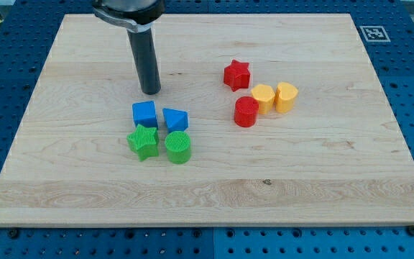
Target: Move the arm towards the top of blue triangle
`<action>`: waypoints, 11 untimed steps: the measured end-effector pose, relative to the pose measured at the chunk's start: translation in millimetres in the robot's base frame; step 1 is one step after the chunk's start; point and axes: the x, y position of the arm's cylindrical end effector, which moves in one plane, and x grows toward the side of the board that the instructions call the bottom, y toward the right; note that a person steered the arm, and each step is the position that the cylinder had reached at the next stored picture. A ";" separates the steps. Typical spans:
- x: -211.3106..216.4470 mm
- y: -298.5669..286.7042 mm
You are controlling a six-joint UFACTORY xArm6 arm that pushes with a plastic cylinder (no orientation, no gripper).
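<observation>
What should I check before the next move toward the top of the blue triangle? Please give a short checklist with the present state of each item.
1. My tip shows in the view: ok.
2. Blue triangle in plain sight: ok.
3. Tip already at the triangle's top side: not ok; it stands above and to the view's left of it, apart.
4. Path from tip to that spot free of blocks: ok.
5. Blue cube touches the triangle: no.
6. Tip apart from the blue cube: ok, but close.

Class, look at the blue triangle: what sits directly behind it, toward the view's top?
Bare board lies behind the blue triangle; my tip is up-left, nearer the blue cube. Nothing there is covered.
</observation>
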 end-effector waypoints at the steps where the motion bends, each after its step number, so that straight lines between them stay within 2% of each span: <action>1: -19.1 4.6; 2: -47.9 23.6; 4: -50.9 29.7; 5: -33.6 29.9; 9: -11.1 30.1; 11: 20.6 36.2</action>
